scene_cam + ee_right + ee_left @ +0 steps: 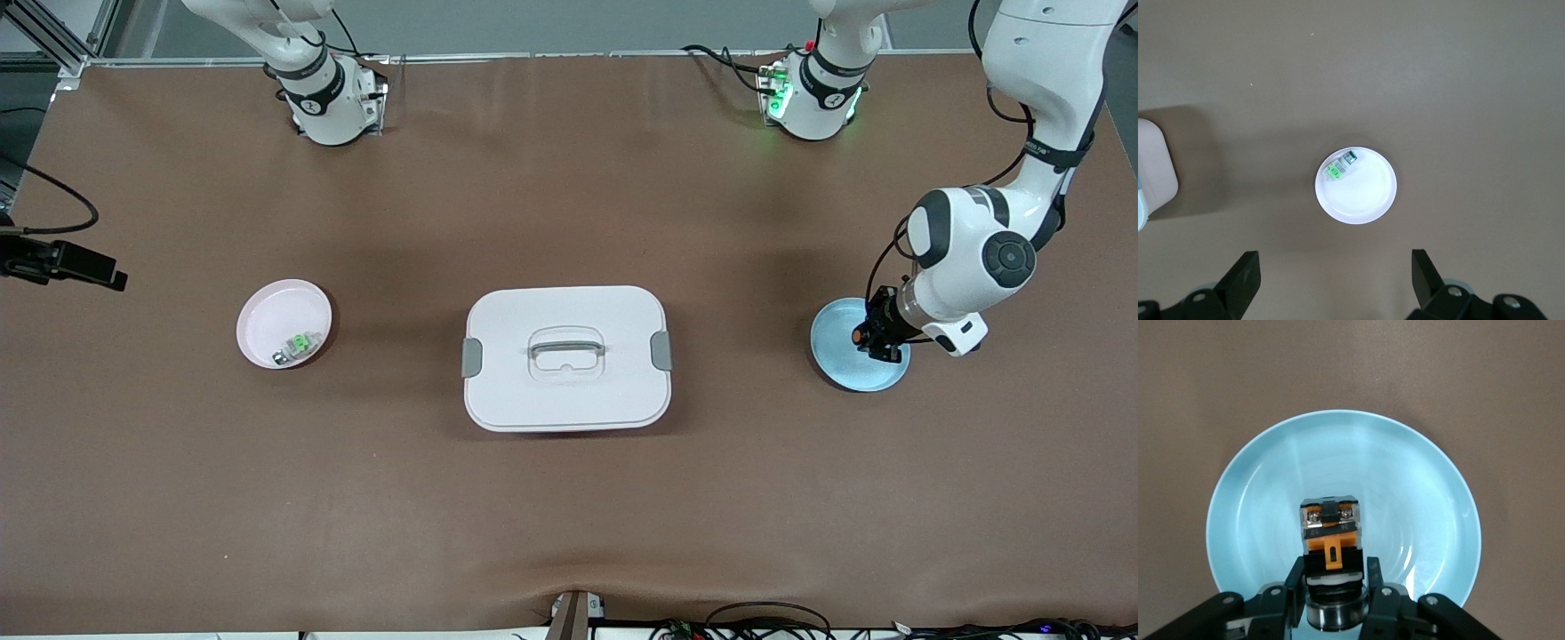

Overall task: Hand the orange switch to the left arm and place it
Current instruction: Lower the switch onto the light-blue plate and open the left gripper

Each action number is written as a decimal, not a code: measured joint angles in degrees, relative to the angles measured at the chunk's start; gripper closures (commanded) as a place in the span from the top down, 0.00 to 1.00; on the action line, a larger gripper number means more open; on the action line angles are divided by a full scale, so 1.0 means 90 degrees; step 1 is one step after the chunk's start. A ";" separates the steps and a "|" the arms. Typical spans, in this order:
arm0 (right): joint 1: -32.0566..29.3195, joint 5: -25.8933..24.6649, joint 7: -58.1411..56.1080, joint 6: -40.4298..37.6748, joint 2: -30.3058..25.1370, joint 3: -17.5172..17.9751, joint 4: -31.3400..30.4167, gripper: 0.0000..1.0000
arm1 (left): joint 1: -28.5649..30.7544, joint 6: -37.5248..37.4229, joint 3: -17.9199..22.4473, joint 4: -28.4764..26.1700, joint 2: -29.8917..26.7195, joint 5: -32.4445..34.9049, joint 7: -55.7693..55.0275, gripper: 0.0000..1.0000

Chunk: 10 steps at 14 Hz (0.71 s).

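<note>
The orange switch (858, 337), black with an orange end, is between the fingers of my left gripper (869, 342) at the blue dish (845, 369), at the left arm's end of the table. In the left wrist view the fingers close on the black body of the switch (1330, 533), low over the dish (1271, 507); the left gripper (1335, 577) is shut on it. The white lidded box (516, 391) stands in the middle of the table. My right gripper (1335, 267) is open and empty, high over the table by the pink dish (1365, 193); it shows at the left edge of the front view.
The pink dish (267, 307) at the right arm's end holds a small green-and-silver component (298, 345), which also shows in the right wrist view (1341, 165). A corner of the box (1155, 167) shows there too. The black thing that (62, 262) sticks in at the table's edge is my right gripper.
</note>
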 measured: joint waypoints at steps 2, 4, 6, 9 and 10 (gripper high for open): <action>0.0015 0.0042 0.0000 0.0226 -0.0340 -0.0039 -0.0482 1.00 | 0.0000 0.0129 -0.0002 0.0000 0.0102 0.0001 0.0000 0.00; 0.0033 0.0059 0.0000 0.0397 -0.0513 -0.0039 -0.0666 1.00 | 0.0000 0.0182 -0.0002 0.0000 0.0171 0.0001 0.0000 0.00; 0.0035 0.0061 0.0000 0.0507 -0.0565 -0.0056 -0.0699 1.00 | -0.0001 0.0195 -0.0003 0.0001 0.0198 0.0001 0.0000 0.03; 0.0017 0.0061 -0.0001 0.0580 -0.0590 -0.0132 -0.0699 1.00 | -0.0001 0.0197 -0.0004 0.0001 0.0211 0.0002 0.0000 0.45; 0.0014 0.0061 -0.0001 0.0581 -0.0612 -0.0137 -0.0698 1.00 | -0.0001 0.0197 -0.0004 0.0001 0.0221 0.0008 0.0002 0.99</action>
